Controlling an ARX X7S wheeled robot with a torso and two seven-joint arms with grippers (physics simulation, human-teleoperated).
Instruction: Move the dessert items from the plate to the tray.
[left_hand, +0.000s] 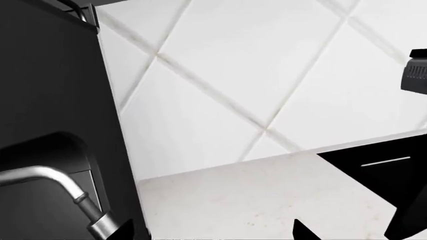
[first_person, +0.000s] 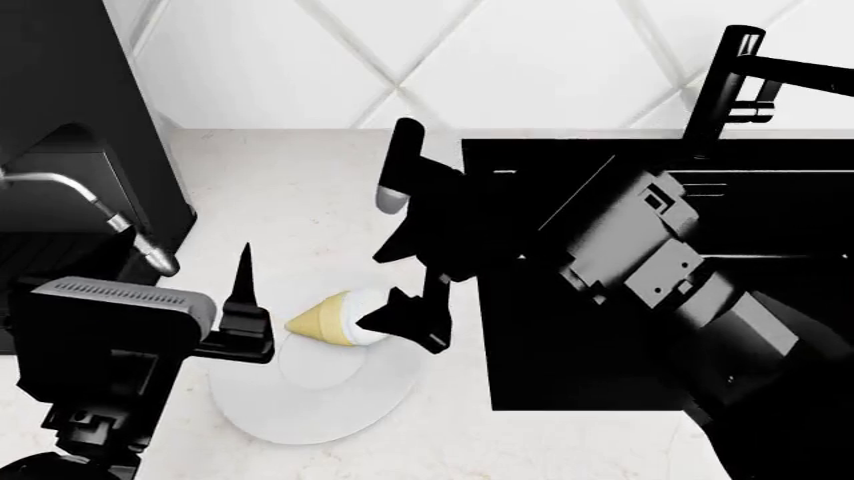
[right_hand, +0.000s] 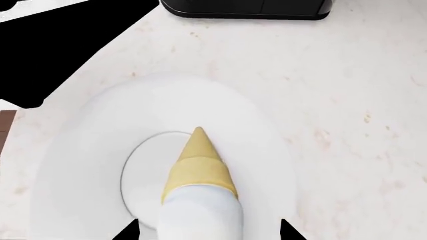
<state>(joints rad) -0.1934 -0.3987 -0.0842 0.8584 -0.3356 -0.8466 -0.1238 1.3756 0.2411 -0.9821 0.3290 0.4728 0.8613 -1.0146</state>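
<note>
Where the white plate (first_person: 314, 405) lies on the pale desk (first_person: 294, 190), one ice-cream cone (first_person: 334, 318) rests on its side, yellow point aimed toward the robot's left and white rounded top (right_hand: 200, 215) toward the right tool (first_person: 411, 322). Seen from the right wrist, the cone (right_hand: 198, 162) lies across the plate's centre ring, its white end sitting between the two dark fingertips (right_hand: 127, 231), which stand apart on either side of it; whether they touch it cannot be told. Only this one cone shows in any view. Just right of the plate in the head view sits a large black rectangular area (first_person: 747, 200), too dark to tell what it is, with a black faucet (first_person: 731, 70) behind it. The left tool (first_person: 243, 300) hovers at the plate's left edge; its fingertips (left_hand: 303, 232) look spread in the left wrist view. A black machine (first_person: 80, 200) with a metal spout (first_person: 127, 235) stands at far left, against a white tiled wall (left_hand: 267, 75).
</note>
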